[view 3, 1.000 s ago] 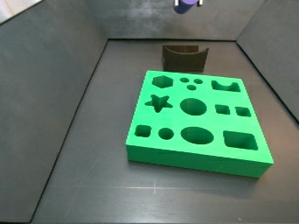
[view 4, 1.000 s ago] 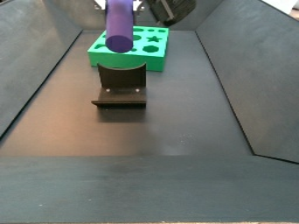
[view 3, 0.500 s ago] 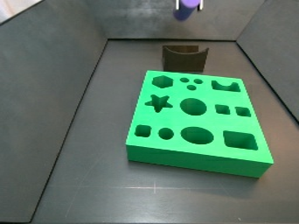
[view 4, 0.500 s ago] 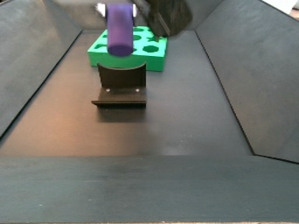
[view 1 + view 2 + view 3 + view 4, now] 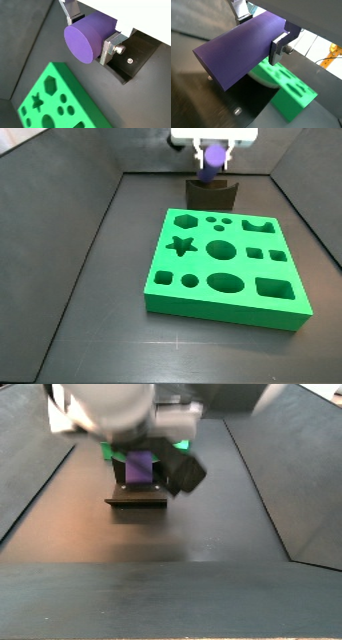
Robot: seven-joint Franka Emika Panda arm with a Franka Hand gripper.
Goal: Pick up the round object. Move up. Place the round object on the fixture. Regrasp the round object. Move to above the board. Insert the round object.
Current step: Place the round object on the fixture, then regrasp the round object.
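The tool clamps the round object just above the fixture, beyond the board's far edge.

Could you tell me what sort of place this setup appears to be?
Probably a robot test cell for peg insertion: a dark walled enclosure holding a green shape board, a dark fixture, and above it the gripper holding a purple cylinder peg.
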